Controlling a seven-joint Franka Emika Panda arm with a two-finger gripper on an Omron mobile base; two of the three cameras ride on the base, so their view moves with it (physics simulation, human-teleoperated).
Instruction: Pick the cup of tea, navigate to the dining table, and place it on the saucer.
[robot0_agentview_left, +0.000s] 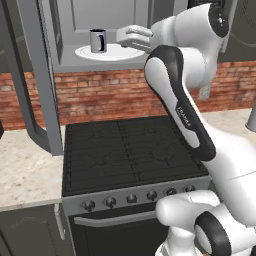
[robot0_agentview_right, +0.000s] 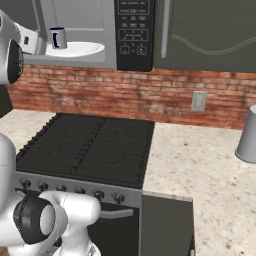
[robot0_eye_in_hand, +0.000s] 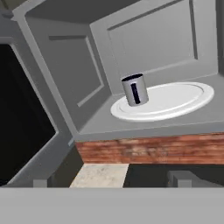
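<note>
In front of me a black stove with a row of knobs along its front sits between stretches of speckled beige counter, backed by a red brick wall. Above it an open microwave holds a round white turntable plate, its door swung out to my left and its dark control panel on the right. A grey cylindrical container stands on the counter at far right, below a wall outlet.
</note>
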